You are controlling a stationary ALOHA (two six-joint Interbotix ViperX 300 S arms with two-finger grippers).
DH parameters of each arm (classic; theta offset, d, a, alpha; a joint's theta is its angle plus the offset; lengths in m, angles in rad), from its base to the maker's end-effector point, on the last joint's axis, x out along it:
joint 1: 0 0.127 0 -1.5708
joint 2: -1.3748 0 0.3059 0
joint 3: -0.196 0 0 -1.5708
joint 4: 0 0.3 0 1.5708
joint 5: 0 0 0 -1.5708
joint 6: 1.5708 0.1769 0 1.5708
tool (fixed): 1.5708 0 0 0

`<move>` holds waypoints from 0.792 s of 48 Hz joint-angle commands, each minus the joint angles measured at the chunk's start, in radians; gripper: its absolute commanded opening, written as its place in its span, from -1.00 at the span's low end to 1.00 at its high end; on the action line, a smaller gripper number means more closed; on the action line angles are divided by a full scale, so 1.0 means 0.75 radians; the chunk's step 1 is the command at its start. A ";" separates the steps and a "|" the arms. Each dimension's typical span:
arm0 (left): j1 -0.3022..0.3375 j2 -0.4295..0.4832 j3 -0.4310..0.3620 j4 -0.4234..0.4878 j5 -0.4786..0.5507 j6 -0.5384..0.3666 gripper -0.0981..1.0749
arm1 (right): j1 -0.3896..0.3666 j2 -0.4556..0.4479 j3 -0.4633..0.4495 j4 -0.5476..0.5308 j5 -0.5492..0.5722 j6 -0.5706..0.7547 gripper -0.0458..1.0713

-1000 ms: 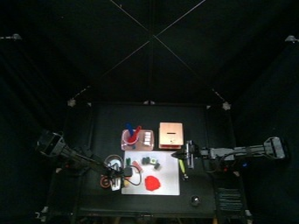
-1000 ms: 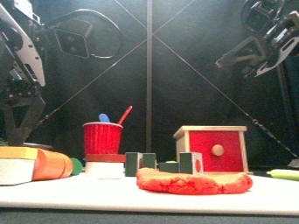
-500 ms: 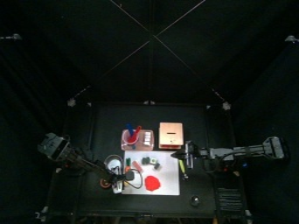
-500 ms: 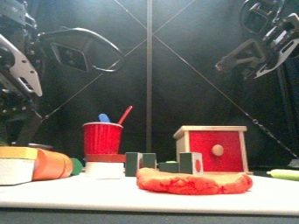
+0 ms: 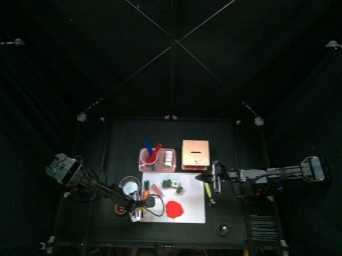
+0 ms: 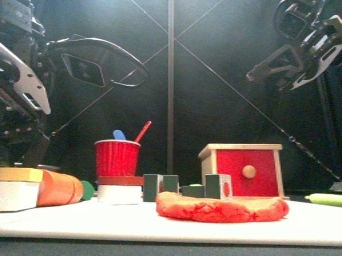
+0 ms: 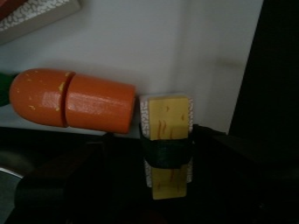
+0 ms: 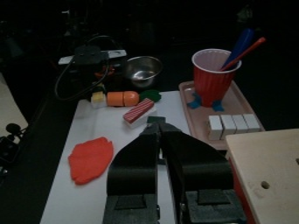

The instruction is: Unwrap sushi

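The sushi [image 7: 167,144] is a yellow block with a black band around its middle. It lies at the white mat's [image 5: 174,205] left end, right beside an orange toy carrot [image 7: 73,99]. From the front the sushi [image 6: 19,186] sits at the far left. My left gripper [image 5: 131,203] is down around it, open, holding nothing. My right gripper [image 8: 158,131] is shut and empty, raised over the mat's right side [image 5: 210,186].
A red cup [image 6: 118,157] with straws stands on a small tray, with a metal bowl [image 8: 142,68] to its left, nearer the front. A wooden box with a red front [image 6: 242,171] stands to the right. A flat red lump [image 6: 221,207] lies on the mat near the front.
My left arm has lowered around the sushi, staying open. The right arm has not moved.
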 commanded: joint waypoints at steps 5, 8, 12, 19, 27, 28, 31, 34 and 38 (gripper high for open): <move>-0.002 -0.006 -0.031 0.004 -0.002 -0.002 0.72 | 0.002 -0.004 -0.045 0.002 -0.010 0.002 -0.86; -0.002 -0.006 -0.029 0.004 -0.002 -0.002 0.63 | 0.002 -0.002 -0.045 0.002 -0.010 0.002 -0.86; -0.002 -0.008 -0.031 0.004 -0.002 -0.002 0.51 | 0.002 -0.004 -0.045 0.002 -0.010 0.002 -0.86; -0.002 -0.014 -0.039 0.004 0.004 0.000 0.34 | 0.004 -0.004 -0.047 0.004 -0.010 0.004 -0.86; 0.004 -0.094 -0.065 0.053 0.033 0.002 0.29 | 0.008 -0.002 -0.065 0.053 -0.010 0.008 -0.86; 0.004 -0.108 -0.067 0.059 0.039 0.002 0.29 | 0.010 -0.002 -0.070 0.067 -0.008 0.010 -0.86; 0.006 -0.147 -0.074 0.082 0.057 0.002 0.29 | 0.018 -0.004 -0.082 0.143 -0.006 0.037 -0.86; 0.006 -0.192 -0.078 0.104 0.070 0.002 0.29 | 0.027 -0.004 -0.096 0.250 0.000 0.084 -0.86; 0.010 -0.237 -0.076 0.147 0.074 0.002 0.29 | 0.022 -0.002 -0.102 0.342 0.004 0.141 -0.86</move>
